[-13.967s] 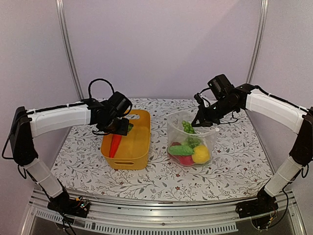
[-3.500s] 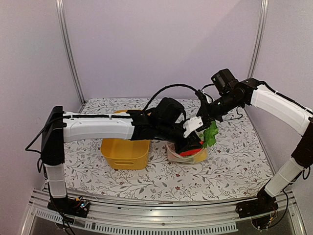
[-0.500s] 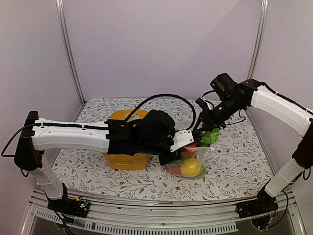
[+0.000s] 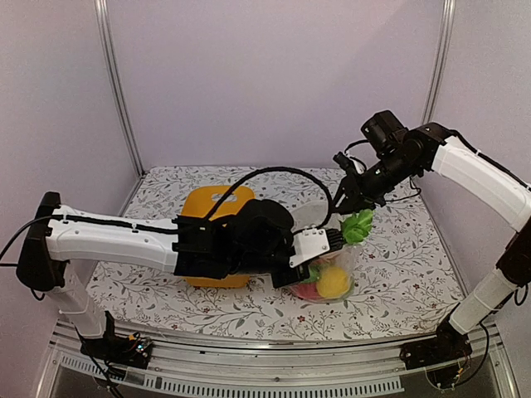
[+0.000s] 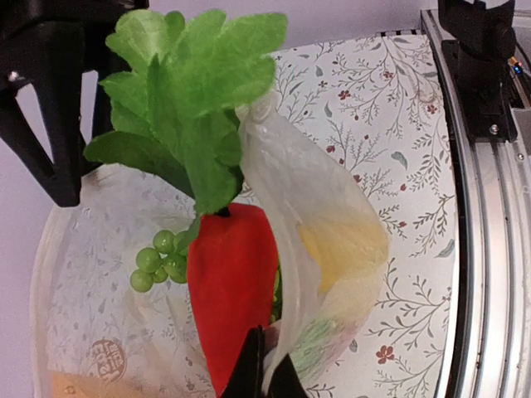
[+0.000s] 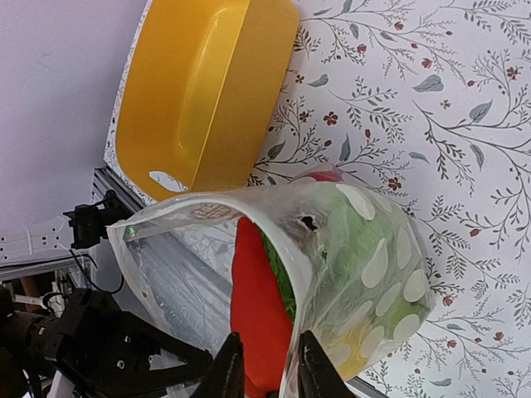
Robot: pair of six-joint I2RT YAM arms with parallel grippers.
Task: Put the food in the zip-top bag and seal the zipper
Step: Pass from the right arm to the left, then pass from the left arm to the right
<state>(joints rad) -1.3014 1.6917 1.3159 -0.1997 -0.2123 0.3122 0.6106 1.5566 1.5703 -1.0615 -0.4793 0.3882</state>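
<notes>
The zip-top bag stands on the table with its mouth open, the zipper strip unjoined. Inside it are an orange-red carrot, a green bumpy cluster and a yellow piece. The carrot's leafy top sticks up out of the mouth. My left gripper is shut on the bag's near rim. My right gripper hangs just above the far rim, jaws apart, gripping nothing; its position over the leafy top also shows in the top view.
The yellow tub sits left of the bag, partly hidden by my left arm, which stretches across the table's middle. The metal front rail runs close to the bag's near side.
My right gripper has opened and risen a little above the carrot's leafy top. Earlier the carrot lay in the yellow tub; it now stands in the bag. My left arm still holds the rim.
</notes>
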